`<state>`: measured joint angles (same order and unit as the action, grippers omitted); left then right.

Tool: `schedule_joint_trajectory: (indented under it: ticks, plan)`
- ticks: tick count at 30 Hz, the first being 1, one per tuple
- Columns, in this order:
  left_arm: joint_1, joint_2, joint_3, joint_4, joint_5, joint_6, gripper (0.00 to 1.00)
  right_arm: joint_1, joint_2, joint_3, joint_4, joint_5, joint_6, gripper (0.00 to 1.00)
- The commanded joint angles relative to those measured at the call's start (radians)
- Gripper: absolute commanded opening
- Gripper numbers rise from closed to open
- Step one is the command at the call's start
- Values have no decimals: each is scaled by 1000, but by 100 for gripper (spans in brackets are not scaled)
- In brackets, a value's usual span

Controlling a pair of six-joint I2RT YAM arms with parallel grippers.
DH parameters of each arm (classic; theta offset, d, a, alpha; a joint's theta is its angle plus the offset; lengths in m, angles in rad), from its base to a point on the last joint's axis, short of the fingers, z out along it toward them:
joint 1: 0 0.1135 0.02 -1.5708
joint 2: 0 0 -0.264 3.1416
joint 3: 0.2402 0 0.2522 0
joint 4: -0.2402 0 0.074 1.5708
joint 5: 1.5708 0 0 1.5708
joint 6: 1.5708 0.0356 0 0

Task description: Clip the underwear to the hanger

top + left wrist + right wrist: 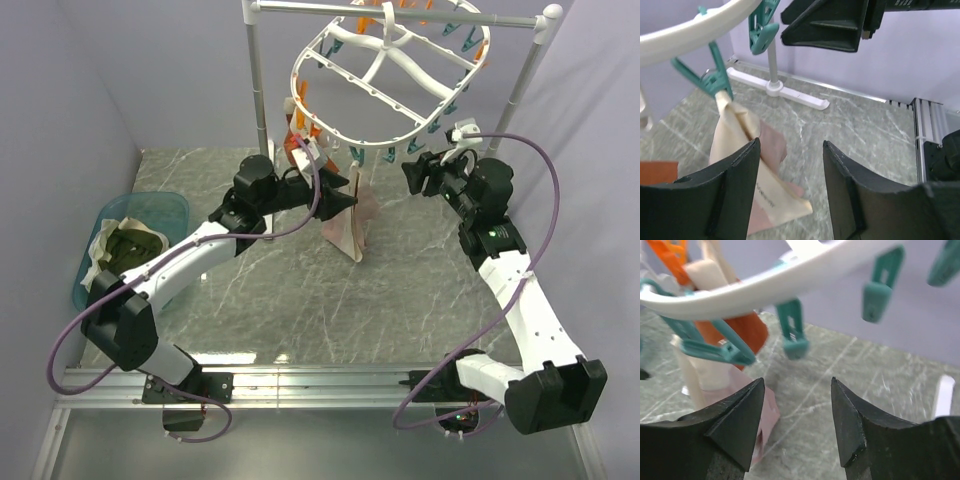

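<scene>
The pinkish-beige underwear (350,222) hangs from a teal peg (715,80) on the rim of the white oval hanger (385,75); its lower end hangs above the table. It also shows in the left wrist view (740,150) and the right wrist view (747,405). My left gripper (352,195) is open and empty, right beside the hanging cloth. My right gripper (410,178) is open and empty, to the right of the underwear, under the hanger's rim near free teal pegs (792,335).
A rust-orange garment (737,335) hangs from the hanger behind the underwear. A white pole stand (255,80) carries the hanger; its foot (785,92) lies on the table. A blue tub (130,240) with olive-green cloth sits at the left.
</scene>
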<state>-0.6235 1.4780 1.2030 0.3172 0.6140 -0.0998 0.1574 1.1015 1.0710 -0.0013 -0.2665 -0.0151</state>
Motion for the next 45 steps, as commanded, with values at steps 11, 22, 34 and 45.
schedule_joint_trajectory:
  ticks: [11,22,34,45]
  plan:
    - [-31,79,139,86,18,-40,58,-48,52,112,80,-135,-28,55]
    - [-54,133,181,92,33,-21,57,-62,72,161,64,-203,-62,43]
    - [-62,180,237,112,18,-9,58,-64,86,191,20,-254,-63,15]
    - [-146,205,257,134,-107,125,57,-62,86,225,-22,-220,14,0]
